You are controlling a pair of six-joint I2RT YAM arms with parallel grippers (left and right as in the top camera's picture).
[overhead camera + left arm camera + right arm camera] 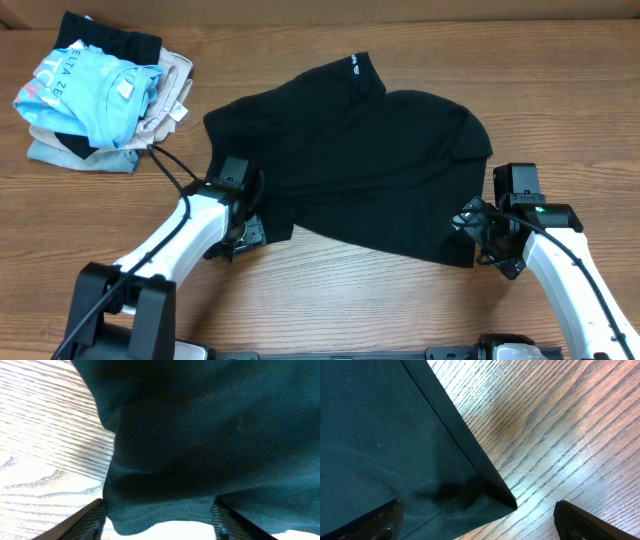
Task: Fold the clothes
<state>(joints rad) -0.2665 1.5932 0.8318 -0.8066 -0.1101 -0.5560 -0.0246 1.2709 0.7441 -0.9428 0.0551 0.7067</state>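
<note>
- At the far left of the table point(350, 310) I see a loose pile of clothes: a light blue tee point(95, 90) lies on top, with beige garments point(168, 98) and a dark piece point(110, 35) under and behind it.
- White letters on the blue tee read "ELTA ZE"; the rest is folded out of sight.
- The left gripper point(248, 208) sits at the black shirt's left edge. In its wrist view its fingers point(92, 519) stand apart, with a loose fold of the shirt point(210, 435) bulging between them. I read it as closing, though I cannot tell whether the fingers touch the cloth.
- The black shirt point(370, 170) lies spread and rumpled across the middle of the table, just beside the pile.
- A small white logo point(356, 58) shows on the shirt's upper edge; it is too small for me to read.
- The right gripper point(480, 238) is at the shirt's lower right corner, fingers point(382, 521) spread wide and grasping nothing. The hemmed corner point(490, 490) lies flat on the wood between them.
</note>
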